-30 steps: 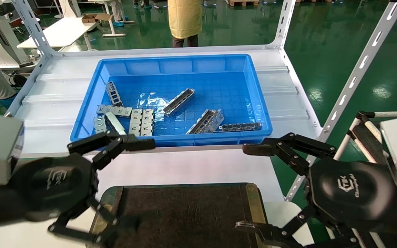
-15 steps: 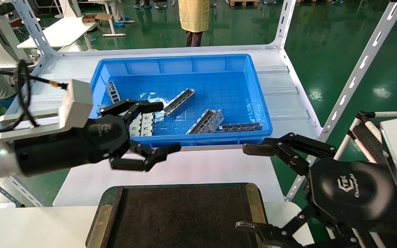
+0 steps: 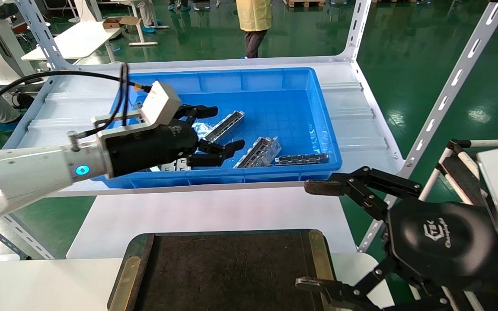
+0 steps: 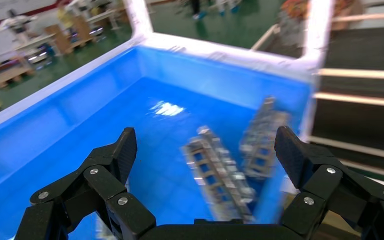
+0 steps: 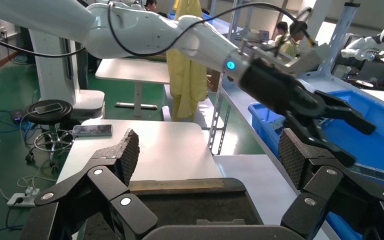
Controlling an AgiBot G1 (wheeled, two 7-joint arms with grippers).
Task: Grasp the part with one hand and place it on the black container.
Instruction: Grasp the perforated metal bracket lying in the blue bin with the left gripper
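The only marking with legible characters is a white logo with a line of small script printed on the round black housing of the right gripper, which is near the right edge of the black container. The script cannot be read with certainty. No other readable labels or numbers.

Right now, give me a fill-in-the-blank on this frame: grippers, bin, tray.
1. The left gripper hangs over the ____ bin with its fingers open.
2. The black container holds ____ parts.
3. The right gripper sits parked beside the black container, fingers ____.
4. The part nearest the left gripper lies ____ the bin.

Missing words: blue; no; open; inside
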